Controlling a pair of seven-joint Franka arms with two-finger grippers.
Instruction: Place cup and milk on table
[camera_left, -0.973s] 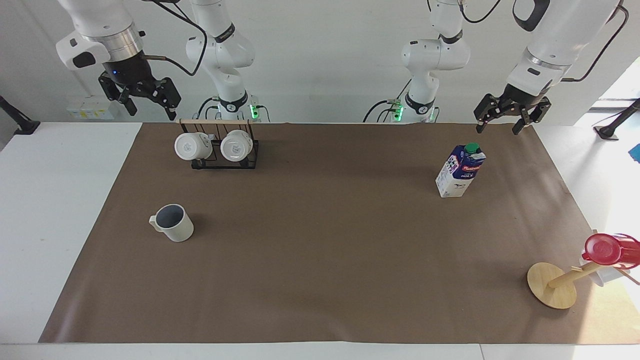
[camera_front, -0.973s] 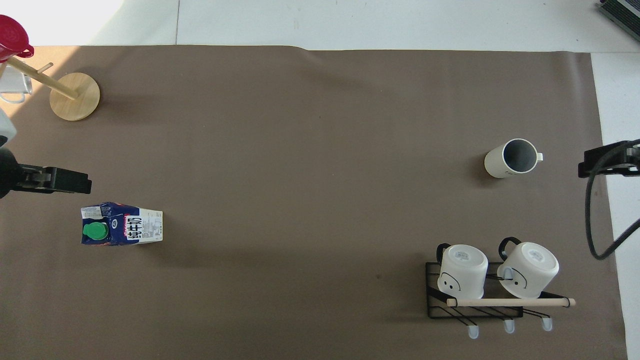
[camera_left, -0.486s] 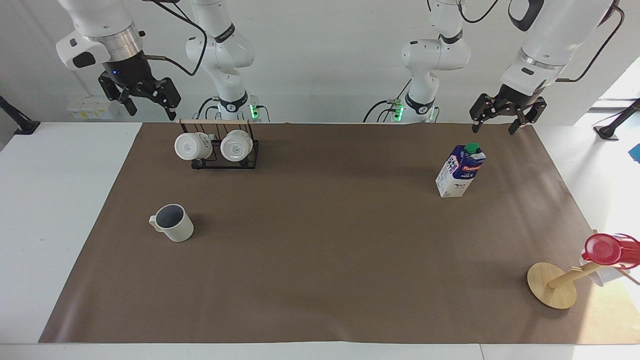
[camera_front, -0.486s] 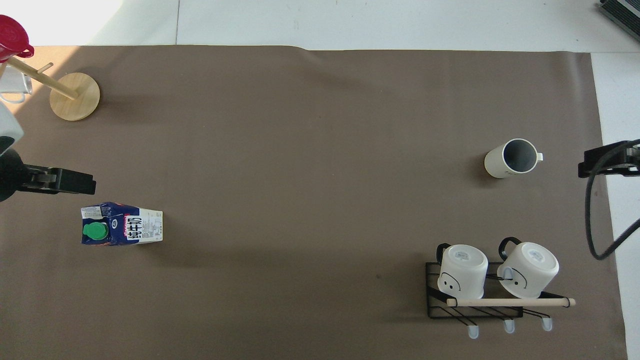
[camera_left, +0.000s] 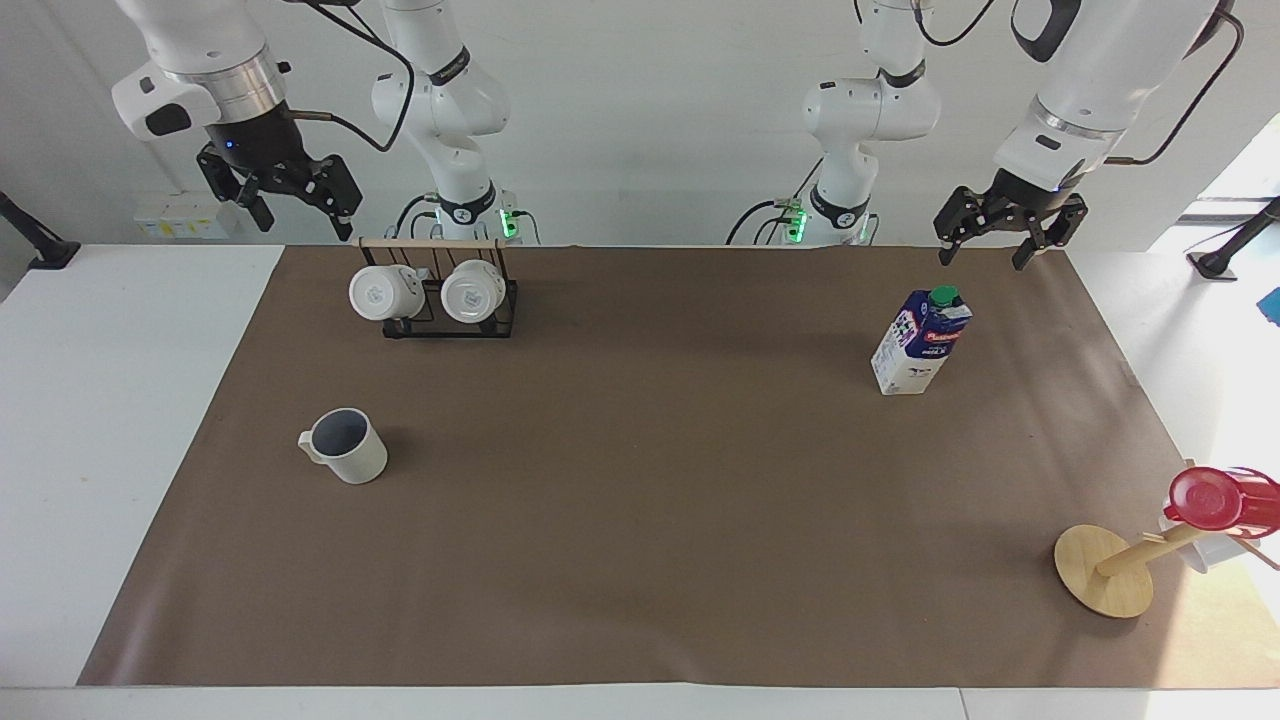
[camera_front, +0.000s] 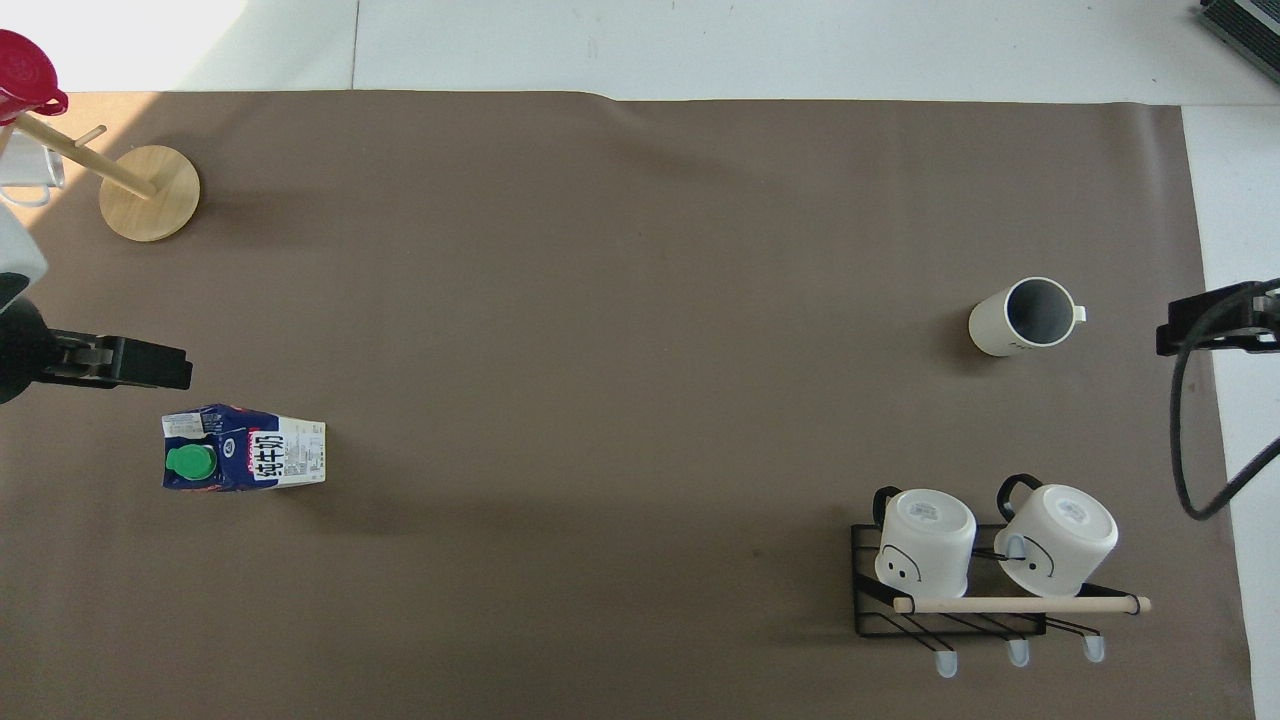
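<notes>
The cup (camera_left: 345, 447), a cream-white mug with a grey-blue inside, stands upright on the brown mat (camera_left: 640, 520) of the table (camera_left: 100, 400), toward the right arm's end; it also shows in the overhead view (camera_front: 1022, 316). The milk (camera_left: 920, 342), a white and dark-blue carton with a green cap, stands upright on the mat toward the left arm's end, and shows in the overhead view (camera_front: 245, 460). My left gripper (camera_left: 982, 258) hangs open and empty, raised over the mat close to the milk. My right gripper (camera_left: 303, 226) hangs open and empty, raised over the table's right-arm end.
A black wire rack (camera_left: 435, 310) holding two white mugs stands on the mat near the robots, nearer to them than the cup. A wooden mug tree (camera_left: 1105, 570) with a red cup (camera_left: 1215, 500) stands at the mat's corner toward the left arm's end, farthest from the robots.
My left gripper has barely moved. The right arm, the cup and the milk have not moved.
</notes>
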